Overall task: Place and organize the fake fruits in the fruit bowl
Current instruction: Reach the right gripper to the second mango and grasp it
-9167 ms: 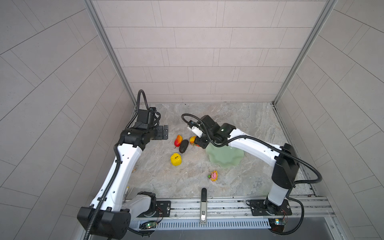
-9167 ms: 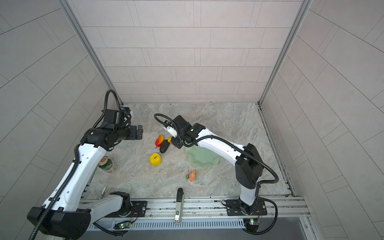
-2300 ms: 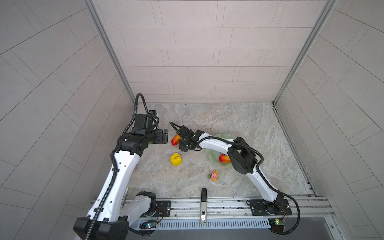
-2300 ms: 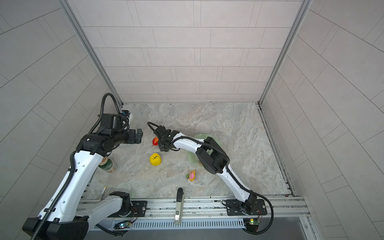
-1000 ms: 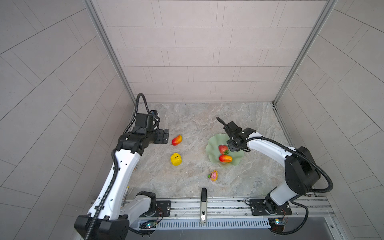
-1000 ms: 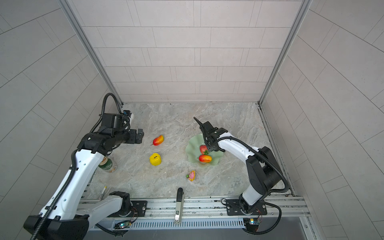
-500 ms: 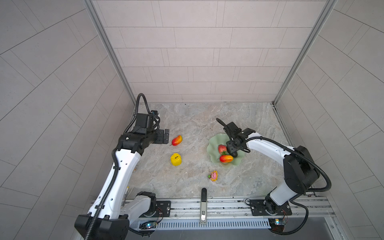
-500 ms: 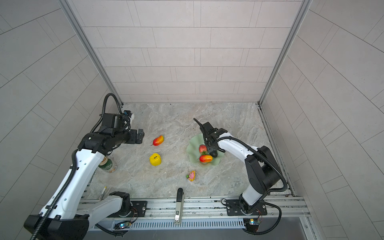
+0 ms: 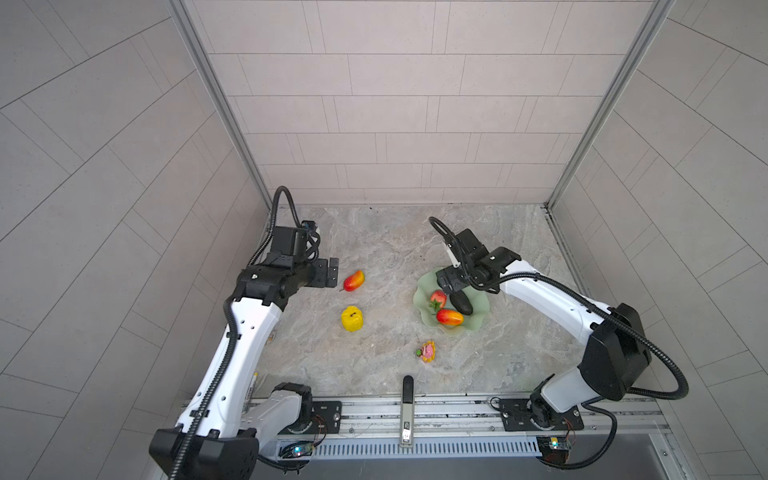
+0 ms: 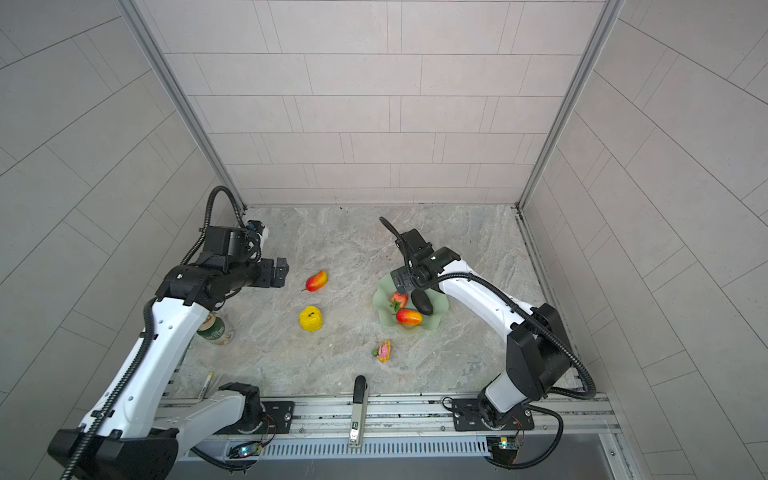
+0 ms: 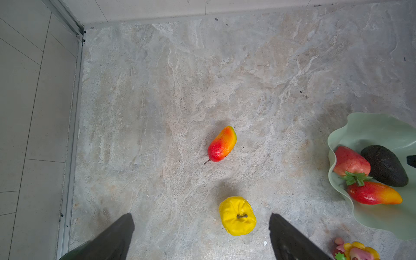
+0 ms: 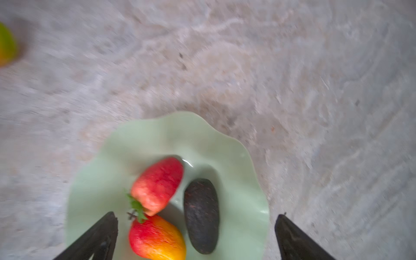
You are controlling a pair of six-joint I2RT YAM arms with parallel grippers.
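Three fruits (image 9: pixel 438 297) sit in the fruit bowl (image 9: pixel 478 319); our right tool (image 9: pixel 448 286) and left tool (image 9: pixel 333 272) gape empty; next we should fetch the bench mango (image 9: pixel 354 281).

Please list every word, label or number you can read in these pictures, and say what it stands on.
No text is legible in any view.
Can: green and white label, print too small to read.
Tool on the front rail: small dark mark on its silver end, too small to read.
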